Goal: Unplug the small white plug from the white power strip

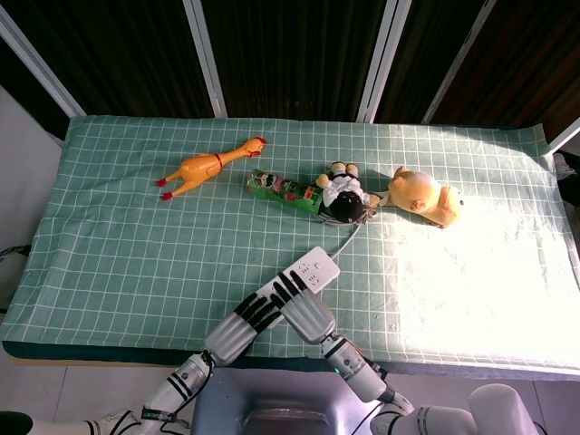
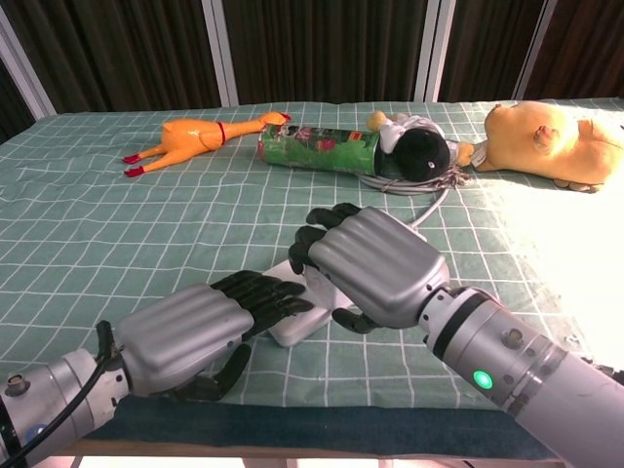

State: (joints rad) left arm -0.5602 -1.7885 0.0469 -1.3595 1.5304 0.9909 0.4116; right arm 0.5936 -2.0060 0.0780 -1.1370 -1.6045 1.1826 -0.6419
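Observation:
The white power strip (image 1: 316,266) lies slanted near the table's front edge, and its grey cable (image 1: 350,237) runs back toward the toys. In the chest view only the strip's near edge (image 2: 292,330) shows between the two hands. My right hand (image 2: 375,265) partly covers the small white plug, fingers curled over its far side and thumb tucked against the near side; the plug itself is partly hidden. My left hand (image 2: 185,331) lies flat with its dark fingertips pressing on the strip's near end. From the head view, the right hand (image 1: 306,313) and the left hand (image 1: 240,324) meet over the strip.
A rubber chicken (image 1: 204,166), a green can (image 1: 281,188), a black-haired doll (image 1: 344,195) and a yellow plush (image 1: 426,197) form a row across the middle of the green checked cloth. The coiled cable (image 2: 429,200) lies by the doll. The table's front edge is just below both hands.

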